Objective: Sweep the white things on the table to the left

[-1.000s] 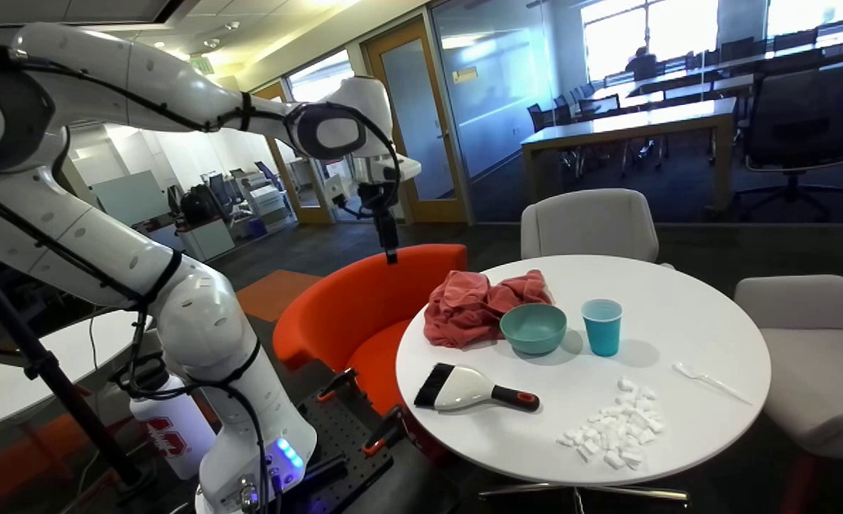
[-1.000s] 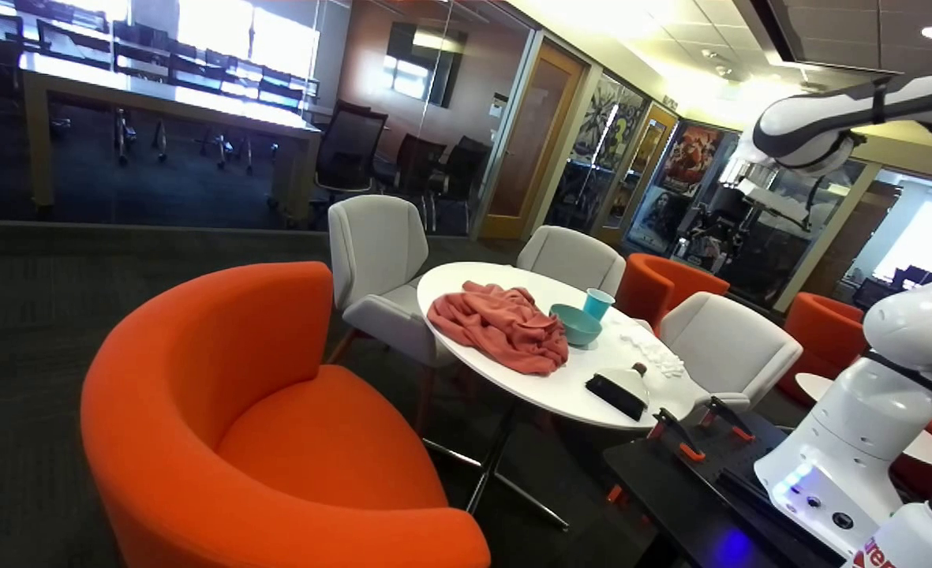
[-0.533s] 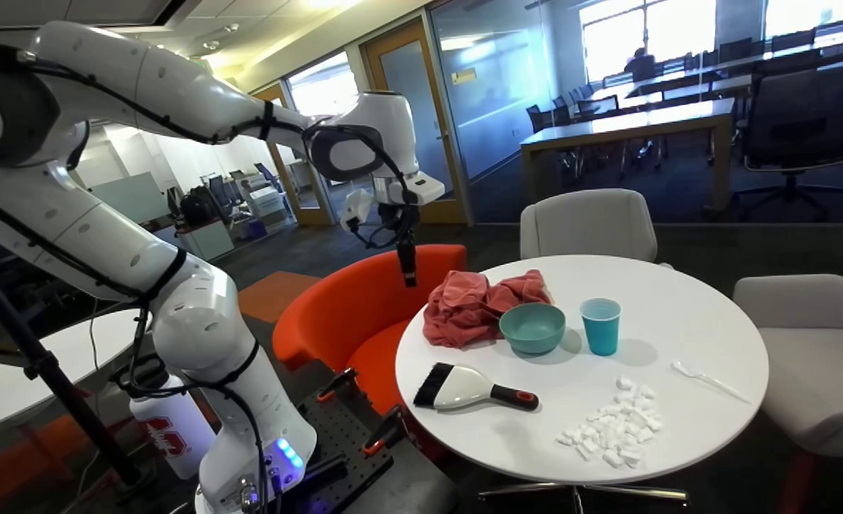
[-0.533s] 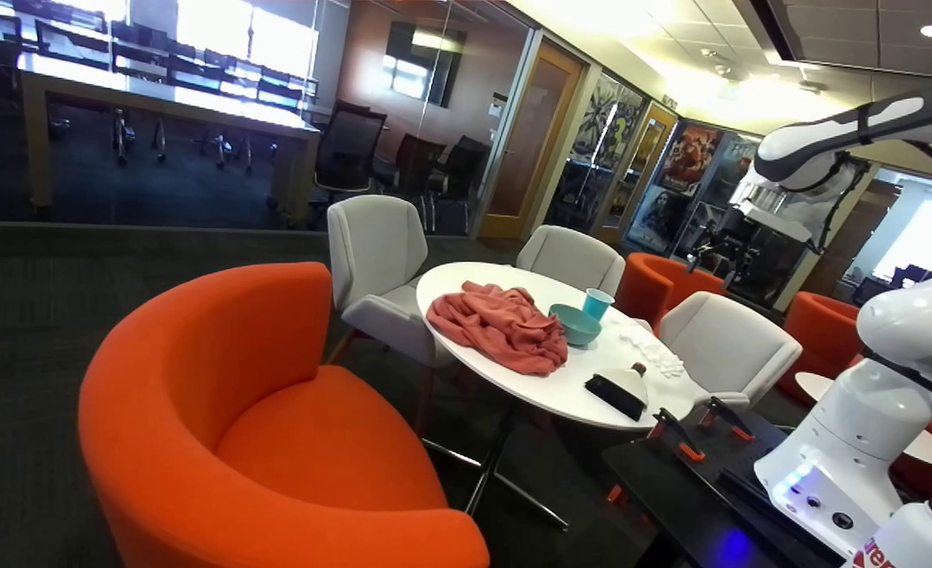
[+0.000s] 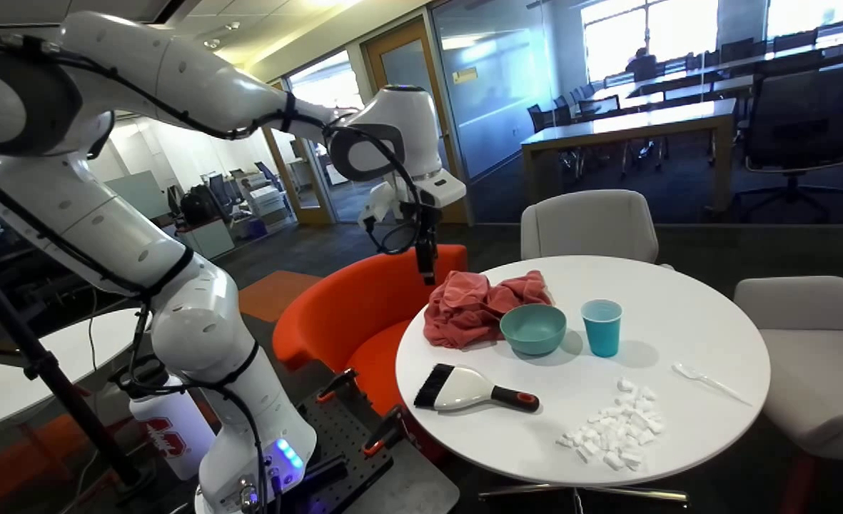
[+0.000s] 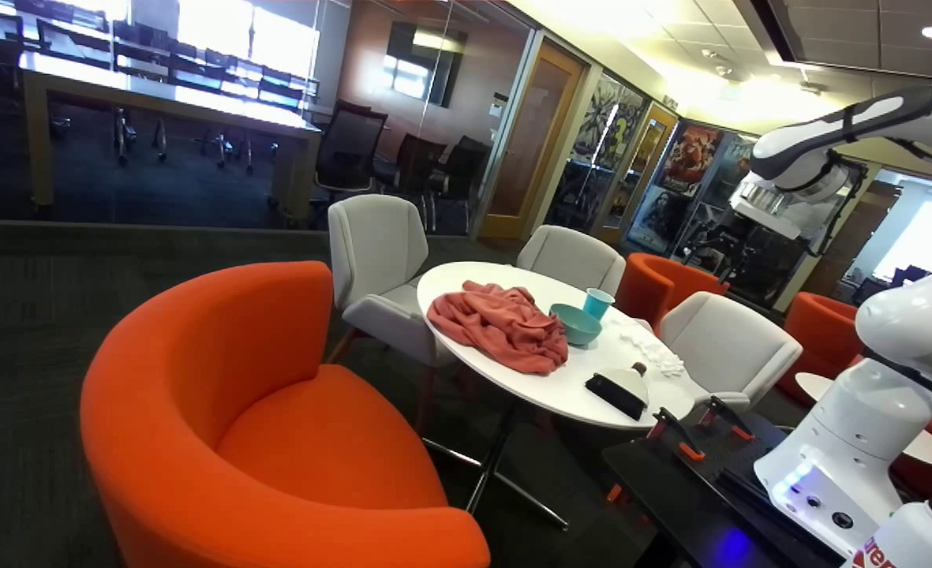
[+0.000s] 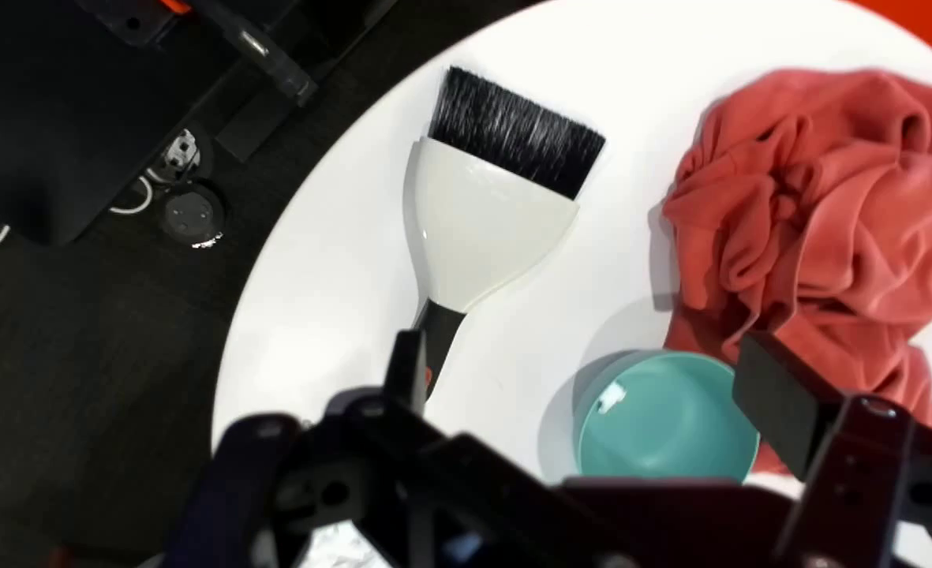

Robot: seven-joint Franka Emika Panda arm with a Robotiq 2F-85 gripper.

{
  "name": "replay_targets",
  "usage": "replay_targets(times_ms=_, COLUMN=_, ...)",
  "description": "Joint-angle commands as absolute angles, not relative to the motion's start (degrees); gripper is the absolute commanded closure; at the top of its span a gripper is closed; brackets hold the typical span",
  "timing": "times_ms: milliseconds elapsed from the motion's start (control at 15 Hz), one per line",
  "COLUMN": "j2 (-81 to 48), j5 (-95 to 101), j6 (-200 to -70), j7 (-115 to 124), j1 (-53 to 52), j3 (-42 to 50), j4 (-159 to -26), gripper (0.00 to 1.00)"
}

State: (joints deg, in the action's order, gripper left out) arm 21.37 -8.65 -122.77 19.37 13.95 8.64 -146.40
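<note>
Swinging rightward in an exterior view, the white arm (image 5: 185, 78) reaches past the orange chair (image 5: 342, 307), and its pincer (image 5: 428, 277) hangs nearer the table (image 5: 699, 307) than it does a second earlier. The wrist view shows the pincer's two sides standing well apart with nothing gripped; its height above the table is hard to judge. Next along lies the brush (image 5: 464, 387), flat and unheld, bristles to the left and handle to the right, with the crumpled red cloth (image 5: 467, 307) behind it. The green bowl (image 5: 533, 332) and then the upright blue cup (image 5: 602, 332) follow. Farther right and nearer the camera, the white pieces (image 5: 615, 432) lie in a loose scatter on the table, apart from the brush handle, and beyond them rests a pale plastic utensil (image 5: 710, 382).

Only the arm changes over that second; the things on the table stay where they are. So the sweep has not begun, and I take this to be the approach to the red cloth. The wide spread suits closing on the cloth, which probably needs the pincer lower and shifted along. The bowl looks close enough to be knocked on the way down. Whose left the task means, I cannot say.
</note>
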Motion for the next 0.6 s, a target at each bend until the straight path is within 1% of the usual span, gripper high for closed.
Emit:
replay_targets(times_ms=0, j2=7.0, j5=-12.2, j6=-125.7, j7=21.7, j1=15.9, j3=12.3, j4=-137.3, gripper=0.00)
replay_targets(times_ms=267, j2=-7.4, j5=-20.8, j6=-124.4, j7=21.7, j1=16.4, j3=16.0, j4=-128.8, gripper=0.00)
replay_targets(times_ms=533, j2=-18.9, j5=-36.1, j6=-122.2, j7=19.5, j1=18.6, j3=15.2, j4=-121.6, gripper=0.00)
